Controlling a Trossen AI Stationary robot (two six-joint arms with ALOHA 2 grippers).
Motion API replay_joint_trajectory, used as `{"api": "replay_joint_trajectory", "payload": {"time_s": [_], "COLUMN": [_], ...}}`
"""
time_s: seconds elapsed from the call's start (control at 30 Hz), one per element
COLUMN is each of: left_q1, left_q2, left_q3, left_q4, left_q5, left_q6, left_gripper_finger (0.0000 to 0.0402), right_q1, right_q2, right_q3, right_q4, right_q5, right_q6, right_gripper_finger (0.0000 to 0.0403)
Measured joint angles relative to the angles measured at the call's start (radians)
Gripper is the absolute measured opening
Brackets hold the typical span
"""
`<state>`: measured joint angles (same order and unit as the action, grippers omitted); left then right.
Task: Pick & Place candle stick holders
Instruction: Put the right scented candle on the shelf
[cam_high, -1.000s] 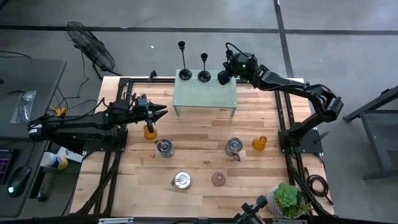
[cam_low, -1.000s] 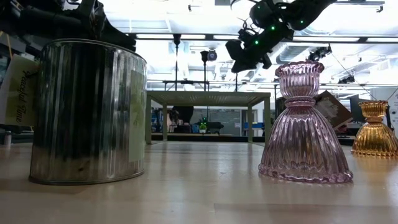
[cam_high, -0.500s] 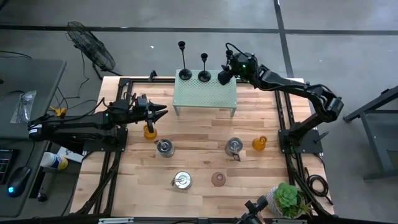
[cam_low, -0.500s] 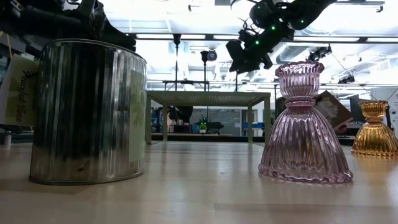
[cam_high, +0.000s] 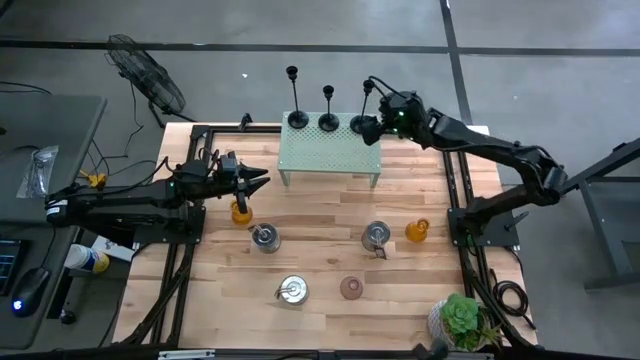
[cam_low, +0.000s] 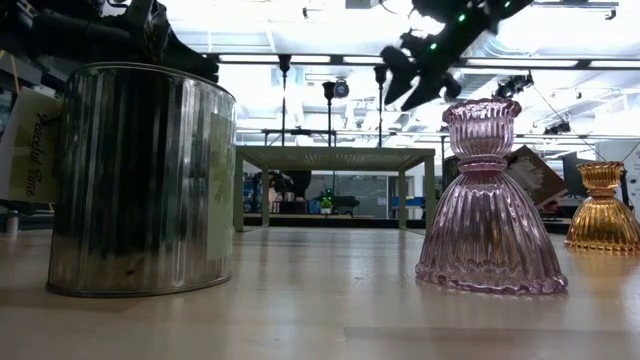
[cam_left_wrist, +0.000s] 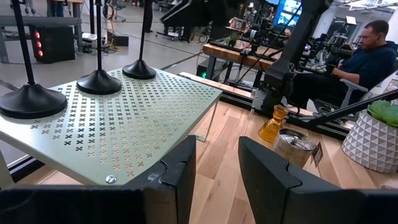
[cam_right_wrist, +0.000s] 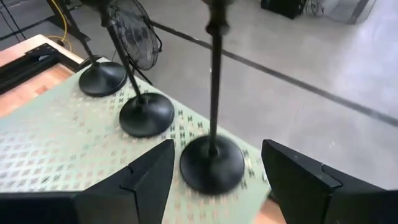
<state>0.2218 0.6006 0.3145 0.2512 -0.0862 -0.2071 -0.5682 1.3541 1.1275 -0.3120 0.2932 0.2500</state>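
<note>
three black candle stick holders stand upright in a row along the far edge of a pale perforated metal stand (cam_high: 330, 150) at the far middle of the wooden table (cam_high: 320, 265): the left candle stick holder (cam_high: 298, 119), the middle candle stick holder (cam_high: 329, 122) just beside it, and the right candle stick holder (cam_high: 361, 124) near the stand's far right corner. the right hand (cam_high: 376, 128) hangs just right of that third holder, its fingers apart and clear of the thin stem; in the right wrist view the right candle stick holder's round base (cam_right_wrist: 211, 163) sits on the stand between the two fingers (cam_right_wrist: 148, 177), touching neither. the left hand (cam_high: 258, 180) waits above the table at the stand's near left, fingers a little apart with nothing between them, pointing toward the stand. nearer on the table stand two amber glass holders (cam_high: 241, 211) (cam_high: 417, 231), three metal tins (cam_high: 265, 237) (cam_high: 376, 236) (cam_high: 292, 290) and a pink glass holder (cam_low: 489, 200). a potted plant (cam_high: 462, 320) sits at the near right corner. a seated person (cam_left_wrist: 367, 59) shows beyond the table in the left wrist view
</note>
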Motion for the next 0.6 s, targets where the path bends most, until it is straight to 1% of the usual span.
{"api": "replay_joint_trajectory", "payload": {"time_s": [0.2,0.33,0.47,0.6], "left_q1": [0.000,0.000,0.000,0.000], "left_q2": [0.000,0.000,0.000,0.000], "left_q3": [0.000,0.000,0.000,0.000], "left_q4": [0.000,0.000,0.000,0.000], "left_q5": [0.000,0.000,0.000,0.000], "left_q6": [0.000,0.000,0.000,0.000], "left_gripper_finger": [0.0118,0.0118,0.0118,0.0118], "right_q1": [0.043,0.083,0.133,0.191], "right_q2": [-0.113,-0.179,-0.218,-0.229], "right_q3": [0.000,0.000,0.000,0.000], "right_q4": [-0.161,-0.254,-0.351,-0.463], "right_q5": [-0.017,-0.058,-0.069,-0.070], "right_q6": [0.094,0.139,0.207,0.304], "right_gripper_finger": [0.0235,0.0235,0.0235,0.0235]}}
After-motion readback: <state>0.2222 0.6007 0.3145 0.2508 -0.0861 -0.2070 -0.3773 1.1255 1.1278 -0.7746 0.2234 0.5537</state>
